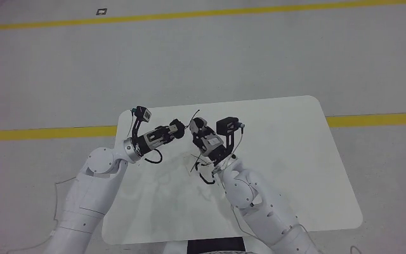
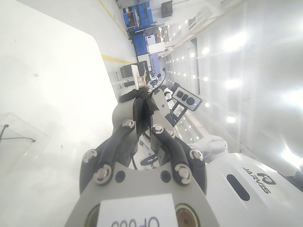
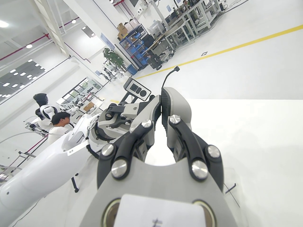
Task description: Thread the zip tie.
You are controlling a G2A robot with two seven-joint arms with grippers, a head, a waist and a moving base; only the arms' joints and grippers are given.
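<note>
Both grippers meet tip to tip above the white table (image 1: 285,159), near its far left part. My right gripper (image 3: 161,95) is shut on a thin black zip tie (image 3: 168,75), whose head end curves up out of the fingertips. In the top view the zip tie (image 1: 194,116) sticks up between the right gripper (image 1: 196,131) and the left gripper (image 1: 177,130). My left gripper (image 2: 142,95) is shut too, its black pads pressed together on the tie's other end. The zip tie (image 2: 162,77) arcs just past its tips.
A clear flat tray (image 2: 26,128) lies on the table under the arms. It holds two spare black zip ties (image 2: 16,138), which also show beside the right wrist (image 3: 230,188) and in the top view (image 1: 194,166). The table's right half is bare.
</note>
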